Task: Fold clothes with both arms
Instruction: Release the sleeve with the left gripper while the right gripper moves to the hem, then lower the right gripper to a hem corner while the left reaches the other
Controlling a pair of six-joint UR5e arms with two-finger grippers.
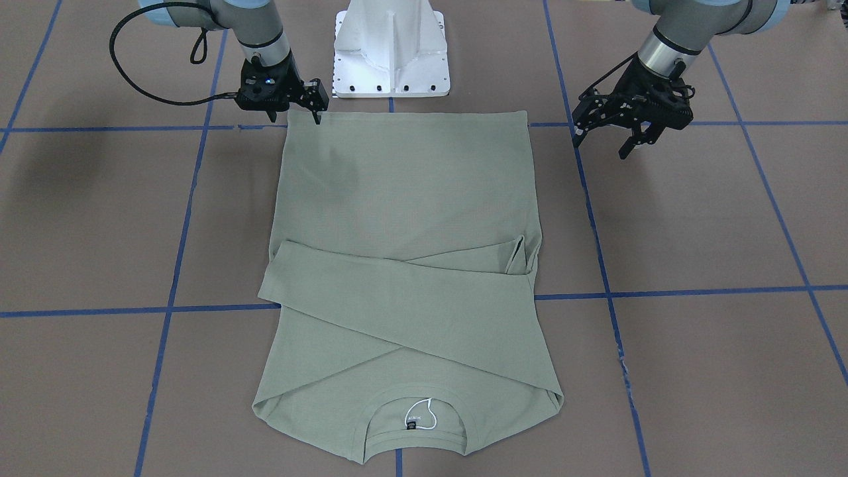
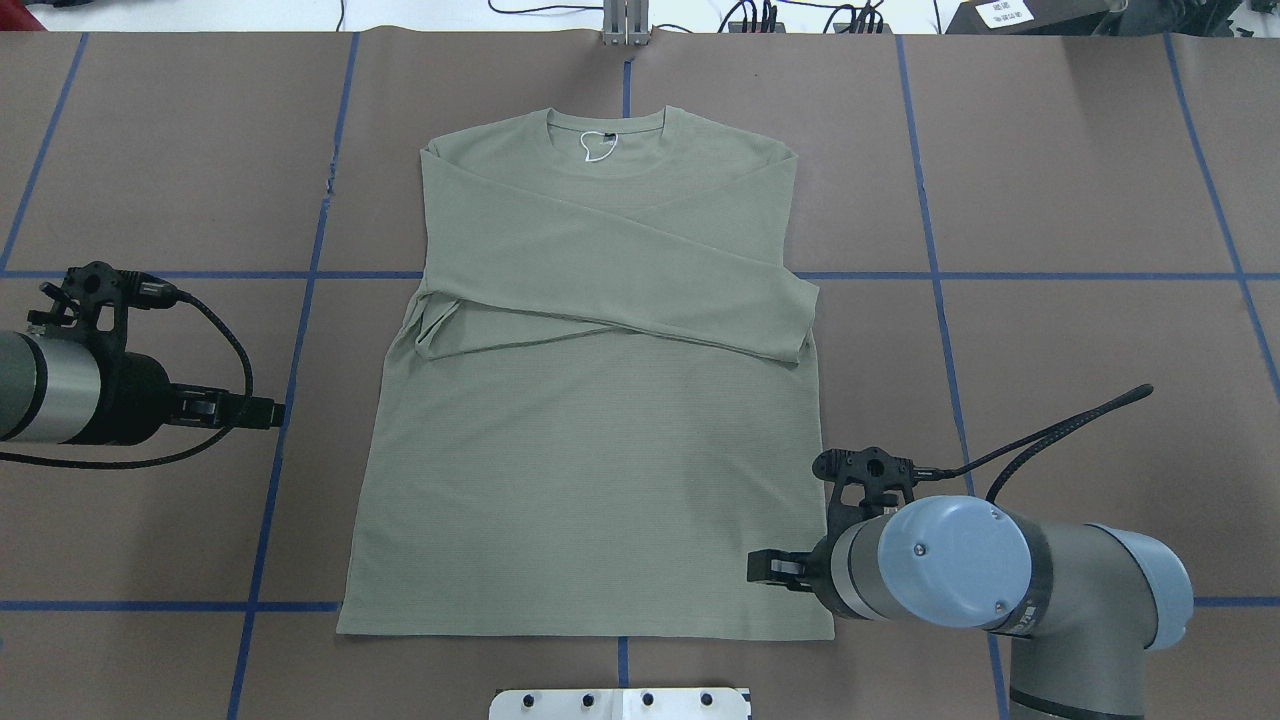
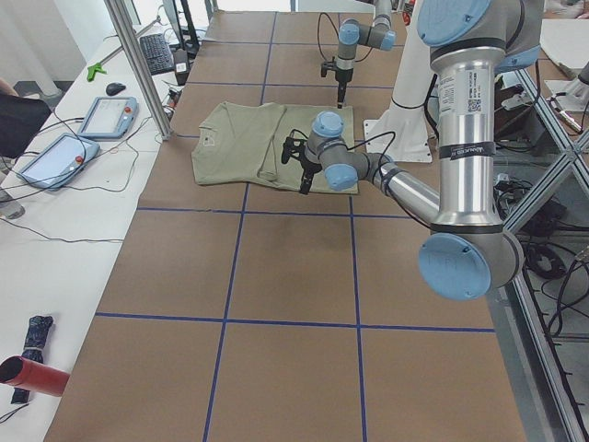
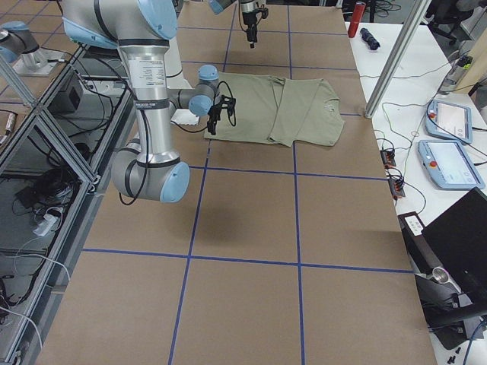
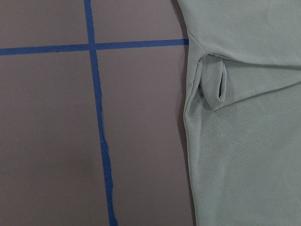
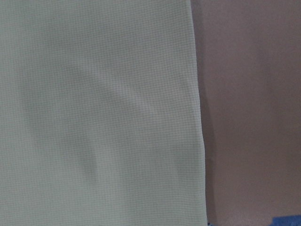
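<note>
The pale sage-green shirt [image 1: 404,199] lies flat on the brown table, both sleeves folded across its chest, its collar and black label away from the robot. It also shows in the overhead view [image 2: 590,480] and both wrist views [image 5: 249,141] [image 6: 94,117]. My right gripper [image 1: 295,118] is open and stands over the hem corner on my right side [image 2: 765,566]. My left gripper [image 1: 601,142] is open and empty. It hangs above bare table beside the shirt's left edge, apart from the cloth [image 2: 265,411].
The white pedestal base [image 1: 391,53] stands just behind the hem. Blue tape lines [image 2: 290,400] grid the brown table. A side bench with tablets [image 3: 106,115] and a metal post [image 3: 138,64] lie beyond the collar end.
</note>
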